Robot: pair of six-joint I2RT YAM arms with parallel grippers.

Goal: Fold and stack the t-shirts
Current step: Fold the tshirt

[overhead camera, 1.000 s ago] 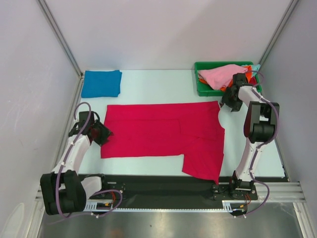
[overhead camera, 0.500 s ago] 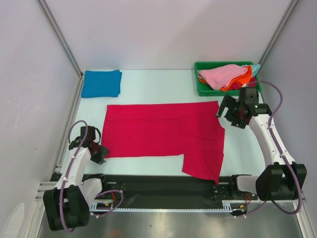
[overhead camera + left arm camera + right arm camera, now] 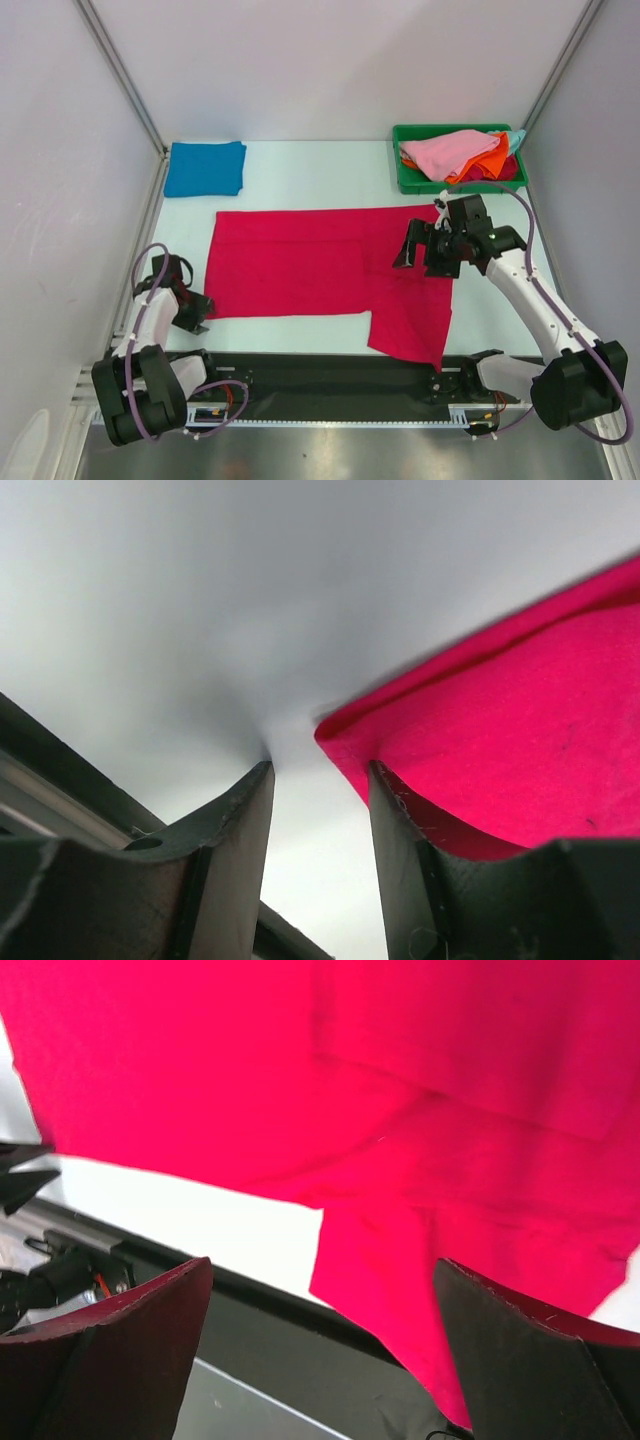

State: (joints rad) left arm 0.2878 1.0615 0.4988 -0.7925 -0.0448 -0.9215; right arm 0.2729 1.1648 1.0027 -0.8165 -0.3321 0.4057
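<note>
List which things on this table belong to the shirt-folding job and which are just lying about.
Belong to the job: crimson t-shirt spread flat mid-table; folded blue t-shirt at the far left corner; pink t-shirt and orange t-shirt heaped in the bin; green bin at the far right corner.
Just lying about: black strip along the near edge.
</note>
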